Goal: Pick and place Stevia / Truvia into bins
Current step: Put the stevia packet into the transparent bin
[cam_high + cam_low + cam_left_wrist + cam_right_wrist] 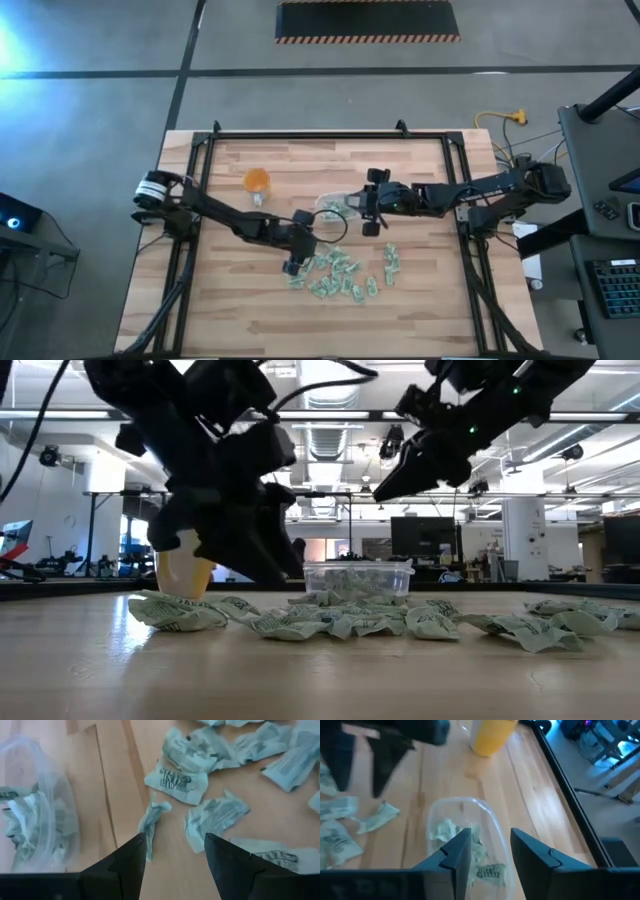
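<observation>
Left hand [172, 851]: open, empty, low over packets [176, 781] near mid-surface; risk of pinching two
Right hand [490, 845]: parted, empty above tub [465, 807]; risk of knocking it

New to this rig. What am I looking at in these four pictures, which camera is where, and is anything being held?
Two dark robot arms work over a wooden table. One picture looks straight down, one sits at table height, and two ride on the wrists. Green and white sweetener packets lie scattered, and more sit in a clear tub. An orange round object stands aside. The left gripper hangs open over the loose packets, holding nothing. The right gripper hangs open above the tub, also empty.
</observation>
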